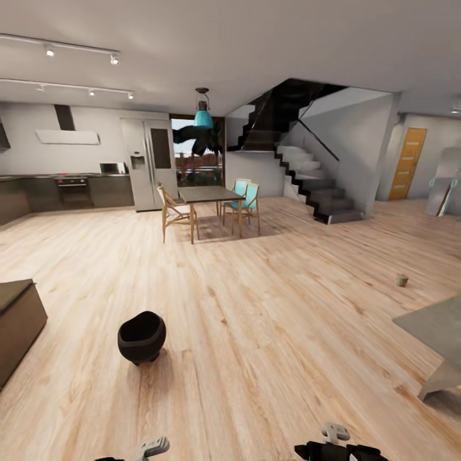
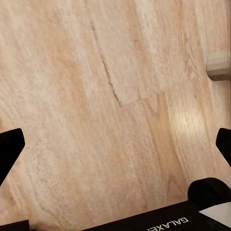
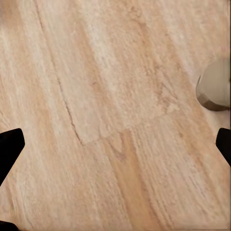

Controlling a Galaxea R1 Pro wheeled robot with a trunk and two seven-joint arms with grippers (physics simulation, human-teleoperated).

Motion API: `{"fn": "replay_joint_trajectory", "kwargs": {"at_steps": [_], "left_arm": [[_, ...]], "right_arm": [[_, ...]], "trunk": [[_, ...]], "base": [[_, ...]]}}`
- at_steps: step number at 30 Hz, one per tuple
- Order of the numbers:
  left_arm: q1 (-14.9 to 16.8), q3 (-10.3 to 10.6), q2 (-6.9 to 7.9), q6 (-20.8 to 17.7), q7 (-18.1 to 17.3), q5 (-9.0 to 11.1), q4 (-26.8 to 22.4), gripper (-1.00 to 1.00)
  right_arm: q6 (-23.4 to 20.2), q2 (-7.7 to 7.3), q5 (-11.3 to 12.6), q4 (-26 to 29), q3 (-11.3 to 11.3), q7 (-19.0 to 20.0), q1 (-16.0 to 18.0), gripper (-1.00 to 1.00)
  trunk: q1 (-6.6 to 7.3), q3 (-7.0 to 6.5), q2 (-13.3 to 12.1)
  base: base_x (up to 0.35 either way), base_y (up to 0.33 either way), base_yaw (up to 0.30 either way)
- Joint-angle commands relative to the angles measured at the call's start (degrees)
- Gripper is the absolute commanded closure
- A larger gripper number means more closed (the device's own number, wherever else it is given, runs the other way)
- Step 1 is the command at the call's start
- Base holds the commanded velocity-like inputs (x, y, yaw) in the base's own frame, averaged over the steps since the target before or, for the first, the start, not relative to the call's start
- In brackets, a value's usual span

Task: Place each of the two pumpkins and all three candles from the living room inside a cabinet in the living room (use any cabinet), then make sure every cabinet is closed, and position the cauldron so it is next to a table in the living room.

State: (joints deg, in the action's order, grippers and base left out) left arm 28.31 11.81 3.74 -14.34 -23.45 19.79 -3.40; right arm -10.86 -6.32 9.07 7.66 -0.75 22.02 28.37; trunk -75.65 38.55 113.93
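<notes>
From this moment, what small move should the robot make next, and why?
Probably roll forward and a little left toward the cauldron. It stands alone on the wood floor, well apart from the table at the right, and both grippers, left and right, hang open over bare planks. A candle farther off near the table could wait.

Floor [image 1: 269, 307]: light wood planks, tan grain streaks, darker seams.
Cauldron [image 1: 141, 337], 8 o'clock: black.
Candle [image 1: 401, 280], 3 o'clock: grey-tan.
Table [image 1: 435, 326], 4 o'clock: greyish top, grey leg.
Cabinet [image 1: 16, 323], 9 o'clock: dark brown.
Dining table [image 1: 209, 194], 12 o'clock: dark top, wooden legs; chairs [image 1: 246, 195] turquoise.
Lamp [image 1: 203, 118]: teal shade.
Fridge [image 1: 148, 164]: silver-grey.
Stairs [image 1: 314, 182]: pale treads, black edging.
Door [image 1: 407, 164], 2 o'clock: orange.
Left gripper [image 2: 115, 147], right gripper [image 3: 115, 144]: black fingers.
</notes>
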Motion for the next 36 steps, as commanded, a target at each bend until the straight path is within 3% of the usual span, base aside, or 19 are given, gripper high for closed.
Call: {"fn": "replay_joint_trajectory", "kwargs": {"at_steps": [1, 13, 36], "left_arm": [[0.00, 0.40, 0.04, -0.43, -0.10, 0.60, -0.11, -1.00], [0.01, 0.40, 0.04, -0.43, -0.10, 0.60, -0.11, -1.00], [0.52, -0.14, 0.65, -1.57, -1.70, 0.70, 0.64, -1.00]], "right_arm": [[-0.48, -0.01, 0.51, 0.08, -0.08, 0.12, 0.02, -1.00], [-0.40, -0.01, 0.51, 0.07, -0.05, 0.12, 0.02, -1.00], [0.06, 0.08, 0.33, -0.10, 0.39, 0.67, 1.43, -1.00]], "trunk": [[0.01, 0.06, 0.03], [0.01, 0.14, 0.03], [0.01, 0.18, 0.03]], "base": [[0.000, 0.000, -0.296], [0.000, 0.000, -0.280], [0.000, 0.000, -0.011]]}}
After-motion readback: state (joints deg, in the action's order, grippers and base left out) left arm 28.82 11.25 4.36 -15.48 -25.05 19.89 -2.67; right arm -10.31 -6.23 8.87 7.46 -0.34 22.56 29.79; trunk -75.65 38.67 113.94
